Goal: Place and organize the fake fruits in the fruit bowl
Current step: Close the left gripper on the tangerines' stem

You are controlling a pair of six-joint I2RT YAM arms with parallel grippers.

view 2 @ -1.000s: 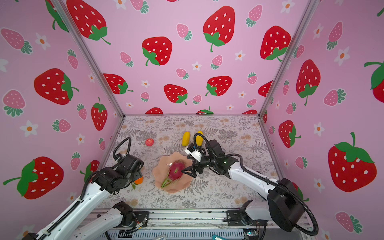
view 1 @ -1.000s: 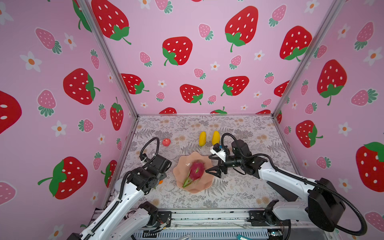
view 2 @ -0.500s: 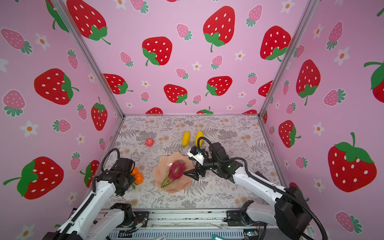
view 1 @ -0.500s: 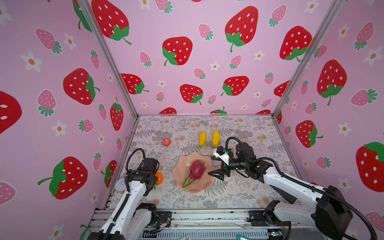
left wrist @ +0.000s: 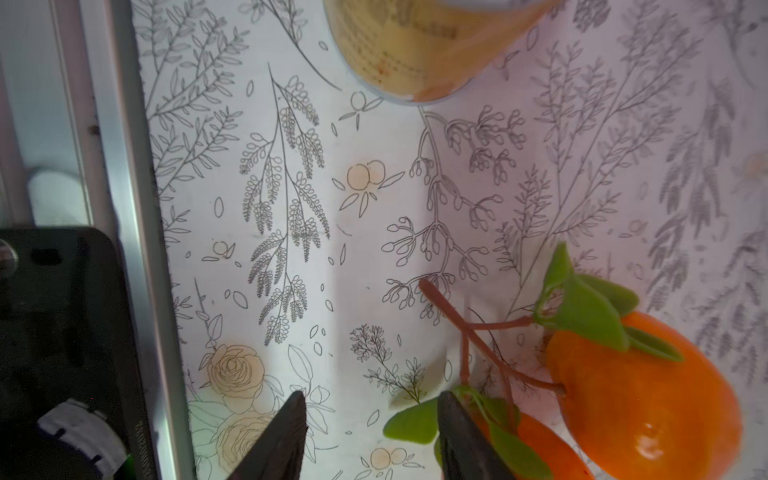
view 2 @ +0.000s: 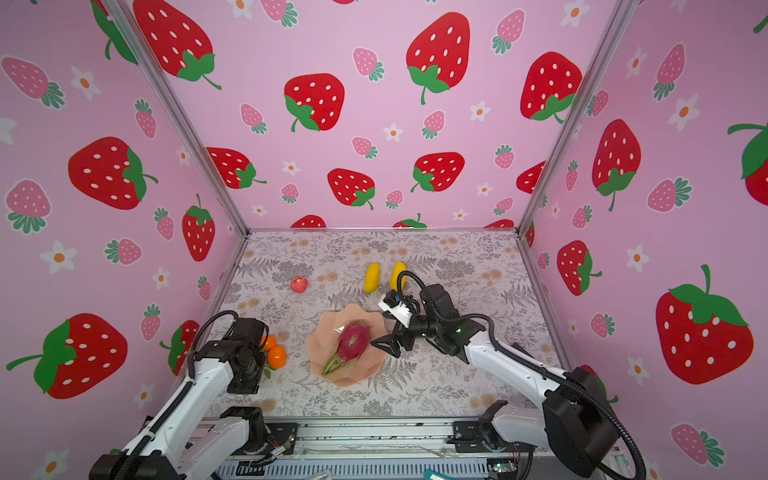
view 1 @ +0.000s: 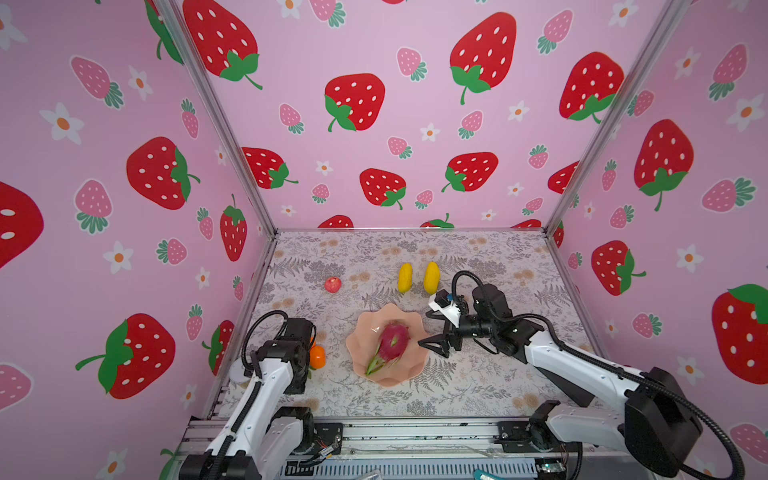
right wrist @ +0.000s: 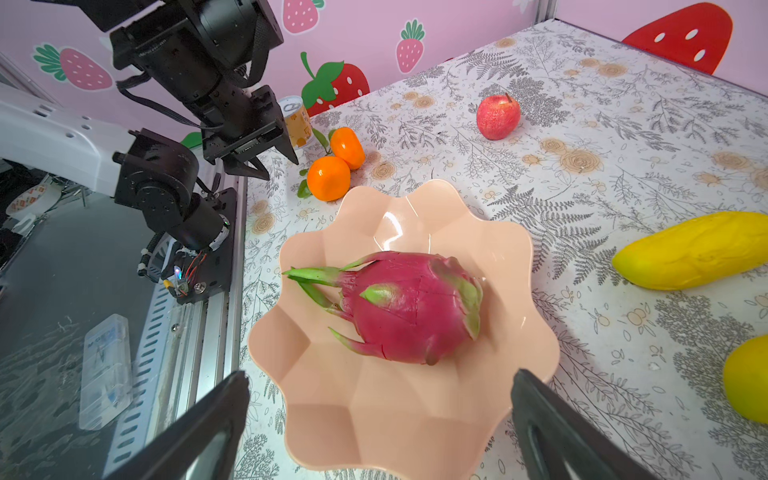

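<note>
Your left tool (left wrist: 370, 419), half-open and empty, sits beside the two small oranges on a leafy twig (left wrist: 648, 395); straddle that twig before closing.

Pink strawberry-and-daisy wallpaper (view 1: 374, 104) covers the walls at 9, 12 and 3 o'clock, and there are silver posts (view 1: 220, 124) in the back corners. The tablecloth (view 1: 478, 386) is white with grey ferns and tan roses. A small can (right wrist: 296, 120) with a yellow label stands upright near the table's 8 o'clock edge, close to the wall. At 6 o'clock there's a slotted metal rail (view 1: 415, 432). A clear plastic box (right wrist: 104, 374) lies on a dark surface past it.
</note>
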